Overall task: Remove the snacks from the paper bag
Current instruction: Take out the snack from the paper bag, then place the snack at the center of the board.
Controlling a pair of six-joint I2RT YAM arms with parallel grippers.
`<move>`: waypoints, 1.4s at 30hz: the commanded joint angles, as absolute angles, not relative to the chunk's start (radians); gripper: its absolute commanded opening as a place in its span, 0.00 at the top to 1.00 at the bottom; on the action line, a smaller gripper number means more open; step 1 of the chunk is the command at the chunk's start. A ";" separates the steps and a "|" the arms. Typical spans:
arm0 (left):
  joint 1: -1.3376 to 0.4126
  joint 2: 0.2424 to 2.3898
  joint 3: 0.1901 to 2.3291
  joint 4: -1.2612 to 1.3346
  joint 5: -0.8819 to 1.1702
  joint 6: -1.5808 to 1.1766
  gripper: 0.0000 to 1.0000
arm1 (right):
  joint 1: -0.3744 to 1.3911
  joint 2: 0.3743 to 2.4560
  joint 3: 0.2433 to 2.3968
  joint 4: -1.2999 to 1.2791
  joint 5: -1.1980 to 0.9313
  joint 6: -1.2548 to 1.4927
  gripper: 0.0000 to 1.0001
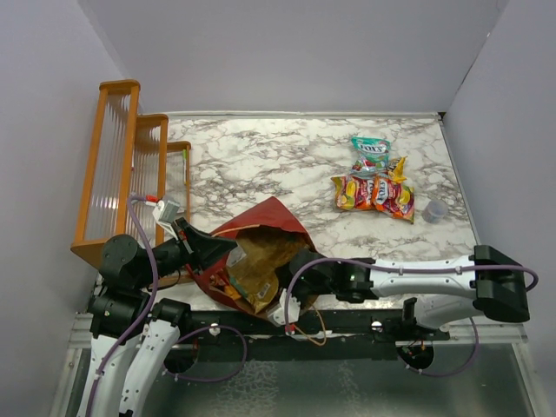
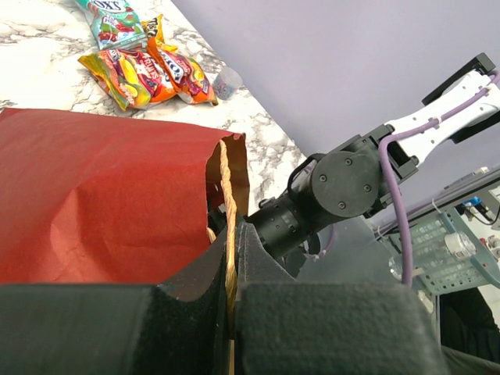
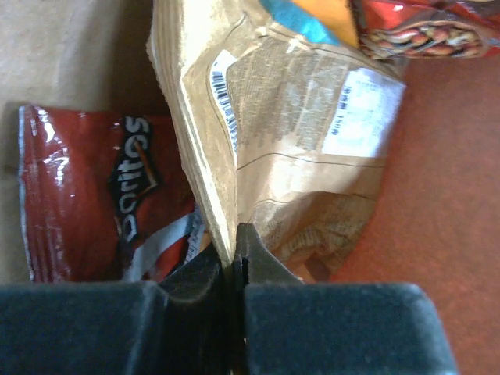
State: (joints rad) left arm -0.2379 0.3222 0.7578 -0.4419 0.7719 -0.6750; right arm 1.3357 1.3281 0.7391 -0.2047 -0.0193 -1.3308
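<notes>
The dark red paper bag (image 1: 261, 217) lies on its side, its mouth facing the arms. My left gripper (image 2: 228, 262) is shut on the bag's twisted tan handle (image 2: 226, 187) and holds the mouth open. Reaching inside, my right gripper (image 3: 237, 251) is shut on the folded edge of a tan-brown chip bag (image 3: 297, 117). A dark red Doritos packet (image 3: 86, 195) lies beside it, and another red packet (image 3: 422, 31) shows further in. Out on the marble table lie a teal-white pouch (image 1: 371, 152) and red-yellow candy packs (image 1: 373, 193).
An orange wooden rack (image 1: 122, 174) stands at the left of the table (image 1: 261, 156), close behind my left arm. A small clear cup (image 1: 432, 210) sits right of the candy packs. Grey walls close in the back and both sides.
</notes>
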 commanded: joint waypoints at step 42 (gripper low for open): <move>-0.241 0.336 0.791 -0.639 0.494 -0.635 1.00 | 1.281 1.079 1.260 0.714 0.679 -1.119 0.99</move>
